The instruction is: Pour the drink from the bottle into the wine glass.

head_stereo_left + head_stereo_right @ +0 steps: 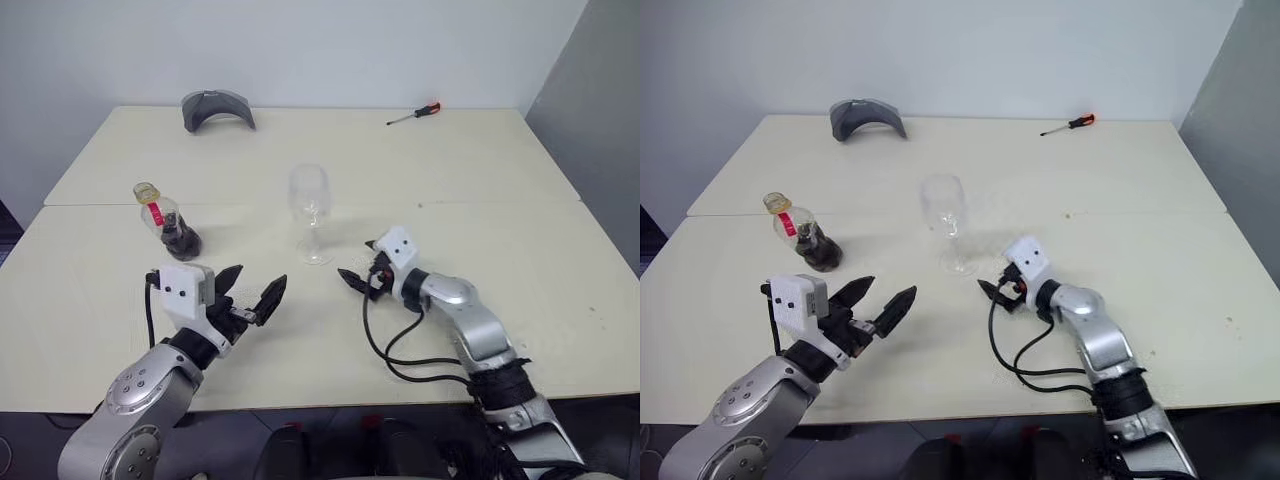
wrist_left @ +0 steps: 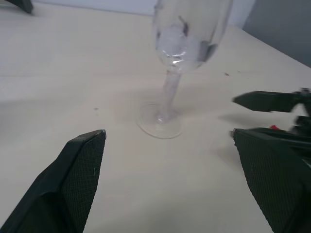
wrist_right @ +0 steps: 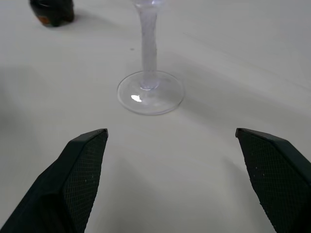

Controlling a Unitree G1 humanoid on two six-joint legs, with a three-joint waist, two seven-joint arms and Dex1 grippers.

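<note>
- the bench (image 1: 520, 200) was the largest thing: a broad, smooth, cream matte top with a seam running across it, giving both arms an open working area.
- a grey curved piece (image 1: 217, 108), shaped like an arch, sat at the far edge, well apart from the work and likely no part of it.
- the left gripper (image 1: 256, 297) hovered level over the near bench, its two black ribbed fingers spread wide and holding nothing; judging by its aim it was poised between bottle and glass.
- the right gripper (image 1: 357, 277) sat just beside the glass's foot, jaws fully apart and empty, pointing toward the stem.
- the wine glass (image 1: 310, 205) stood upright mid-bench, clear and colourless, with a rounded bowl, thin stem and round foot, and looked empty, so pouring was probably still to come.
- the bottle (image 1: 166, 218) stood to the robot's left of the glass, well apart from it, squat clear plastic and upright, with a red label strip and yellowish top.
- the drink (image 1: 183, 240) lay dark and low in its base.
- a red-handled screwdriver (image 1: 414, 114) lay at the far right.
</note>
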